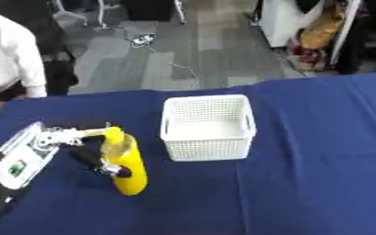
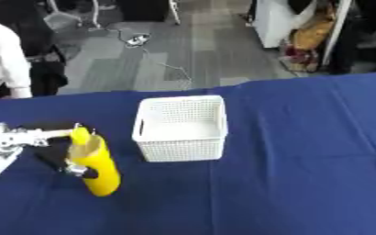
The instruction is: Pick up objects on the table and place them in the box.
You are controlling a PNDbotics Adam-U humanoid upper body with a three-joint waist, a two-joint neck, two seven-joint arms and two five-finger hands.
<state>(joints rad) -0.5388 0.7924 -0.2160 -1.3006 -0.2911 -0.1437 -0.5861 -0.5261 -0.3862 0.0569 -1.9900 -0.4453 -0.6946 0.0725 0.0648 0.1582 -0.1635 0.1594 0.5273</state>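
1. Two views show the same moment; first, the left eye view. A left robot hand (image 1: pixel 91 156) comes in from the left edge over a blue-covered bench (image 1: pixel 319 183). Its dark fingers are curled round a yellow bottle (image 1: pixel 125 163), pinching it on its left side, roughly at mid-height. The bottle stands nearly upright, tilted slightly, its base on or just above the cloth; I cannot tell which.
2. In the same view, a white perforated box (image 1: pixel 207 127) sits to the right of the robot hand and a little farther from the robot, near but not touching the bottle. It looks empty.
3. Risk, as a judgement: the bottle is tall and held from one side, so it could swing or slip when lifted. Its base could also catch the near wall of the box if carried across too low, tipping the box or knocking the bottle loose.
4. The right eye view shows the same layout shifted left. The bottle (image 2: pixel 95 167) sits against the robot hand (image 2: pixel 59 160) on the hand's right side, with the box (image 2: pixel 181 128) beyond it to the right.
5. No right robot hand appears in either view.
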